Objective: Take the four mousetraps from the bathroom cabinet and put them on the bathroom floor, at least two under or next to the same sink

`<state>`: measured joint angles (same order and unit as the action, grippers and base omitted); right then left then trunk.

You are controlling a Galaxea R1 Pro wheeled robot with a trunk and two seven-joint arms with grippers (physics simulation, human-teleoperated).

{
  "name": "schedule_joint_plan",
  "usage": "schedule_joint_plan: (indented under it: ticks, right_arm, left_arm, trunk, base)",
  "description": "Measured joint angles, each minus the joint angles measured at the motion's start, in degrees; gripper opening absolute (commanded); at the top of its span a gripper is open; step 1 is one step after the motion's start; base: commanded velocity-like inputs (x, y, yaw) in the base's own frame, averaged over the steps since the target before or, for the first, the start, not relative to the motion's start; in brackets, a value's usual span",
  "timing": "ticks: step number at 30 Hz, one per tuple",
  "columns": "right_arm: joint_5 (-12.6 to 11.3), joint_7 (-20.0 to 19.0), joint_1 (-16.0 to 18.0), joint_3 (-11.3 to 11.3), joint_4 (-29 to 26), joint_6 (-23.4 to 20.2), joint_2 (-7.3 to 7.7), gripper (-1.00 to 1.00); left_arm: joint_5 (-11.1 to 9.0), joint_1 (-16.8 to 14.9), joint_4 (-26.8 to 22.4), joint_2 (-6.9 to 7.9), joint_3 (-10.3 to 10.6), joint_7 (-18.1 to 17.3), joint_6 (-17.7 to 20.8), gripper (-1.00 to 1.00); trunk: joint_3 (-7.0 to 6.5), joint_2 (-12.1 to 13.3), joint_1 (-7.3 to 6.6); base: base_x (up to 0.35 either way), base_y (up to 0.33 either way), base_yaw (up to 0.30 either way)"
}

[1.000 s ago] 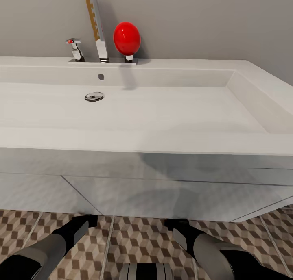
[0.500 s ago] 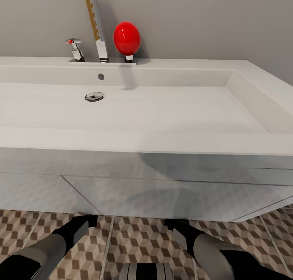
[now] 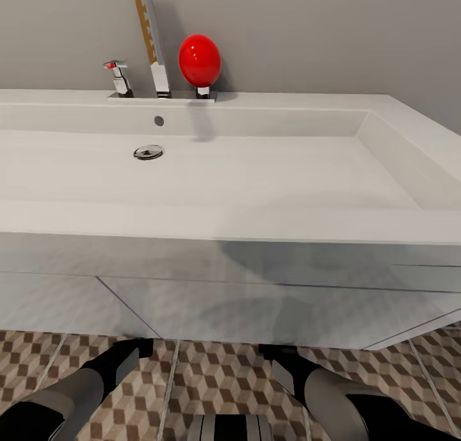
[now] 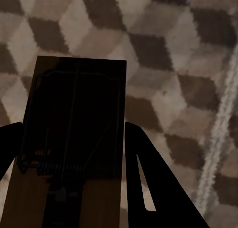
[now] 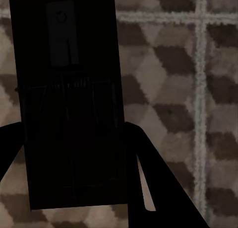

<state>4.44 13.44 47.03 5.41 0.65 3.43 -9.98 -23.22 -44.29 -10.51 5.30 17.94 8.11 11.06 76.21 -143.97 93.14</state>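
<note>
Since each gripper, left gripper (image 4: pixel 69 153) and right gripper (image 5: pixel 72 153), clamps a mousetrap (image 4: pixel 74 138) over the bathroom floor (image 3: pixel 218 377) before the bathroom sink (image 3: pixel 256 223), lower both flat; release gently beside the vanity.

The head camera looks forward and down, close over the bathroom sink (image 3: pixel 192 178), with the bathroom floor (image 3: pixel 218 377) at the bottom edge. The 2 wrist cameras look down their fingers, very near that same patterned floor (image 4: pixel 173 64) (image 5: pixel 168 89).
</note>
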Motion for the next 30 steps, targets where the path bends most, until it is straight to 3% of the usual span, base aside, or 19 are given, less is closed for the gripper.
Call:
schedule_joint_plan:
  ticks: [11,19,30]
  right_arm:
    - [0.0,0.0,0.0,0.0,0.0,0.0,0.00,-1.00]
    - [0.0,0.0,0.0,-0.1,0.0,0.0,0.00,-1.00]
    - [-0.1,0.0,0.0,0.1,0.4,0.0,0.00,-1.00]
  left_arm:
    - [-0.1,0.2,-0.3,0.15,-0.1,-0.1,-0.5,-1.00]
    - [-0.2,0.2,-0.6,1.58,0.1,-0.2,-3.2,-1.00]
    - [-0.3,0.3,-0.1,1.70,0.0,-0.3,-4.0,-1.00]
  trunk:
    - [0.00,0.0,0.00]
    - [0.00,0.0,0.00]
    - [-0.44,0.0,-0.05]
  base:
    - [0.000,0.000,0.000]
    - [0.000,0.000,0.000]
    - [0.000,0.000,0.000]
